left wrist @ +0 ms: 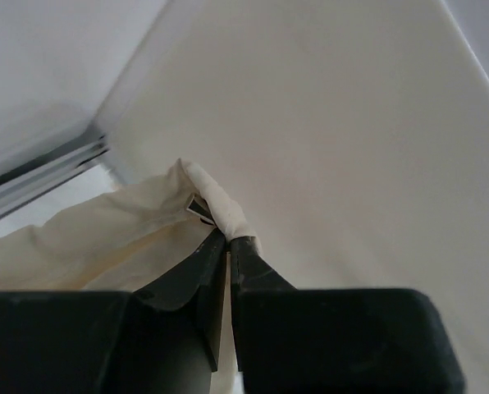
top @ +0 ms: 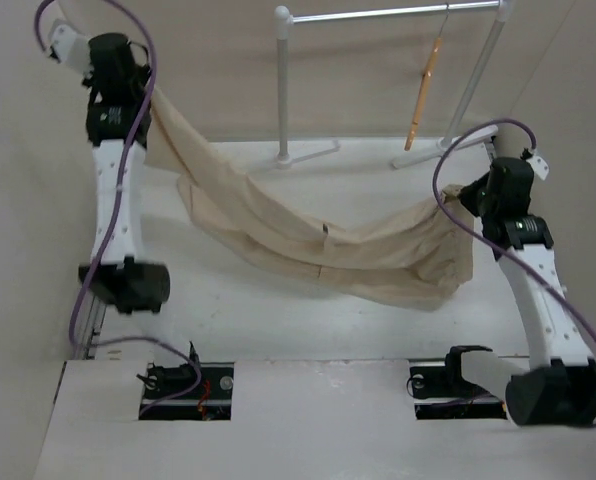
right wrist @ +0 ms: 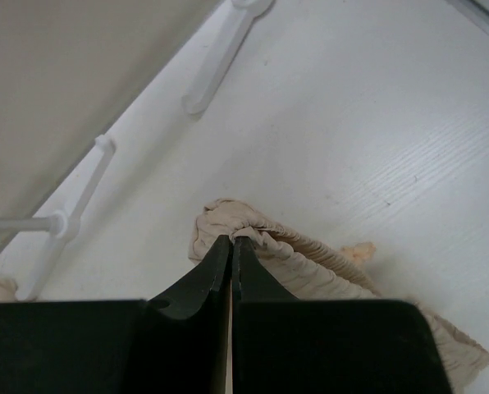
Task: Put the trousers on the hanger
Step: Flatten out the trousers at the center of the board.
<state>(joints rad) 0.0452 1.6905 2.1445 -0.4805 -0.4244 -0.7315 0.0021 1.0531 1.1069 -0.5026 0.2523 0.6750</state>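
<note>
The beige trousers (top: 328, 250) hang stretched between both arms, sagging in the middle onto the table. My left gripper (top: 146, 95) is raised at the far left and shut on one end of the trousers (left wrist: 146, 230); its tips (left wrist: 228, 240) pinch a fold of cloth. My right gripper (top: 468, 195) is lower at the right and shut on the bunched other end (right wrist: 310, 254), with its tips (right wrist: 232, 240) closed on the cloth. The orange wooden hanger (top: 424, 92) hangs from the white rack's bar at the back right, apart from both grippers.
The white tubular rack (top: 283, 90) stands at the back of the table, its feet (right wrist: 220, 57) showing in the right wrist view. Beige walls close in the left, back and right sides. The arm bases sit at the near edge.
</note>
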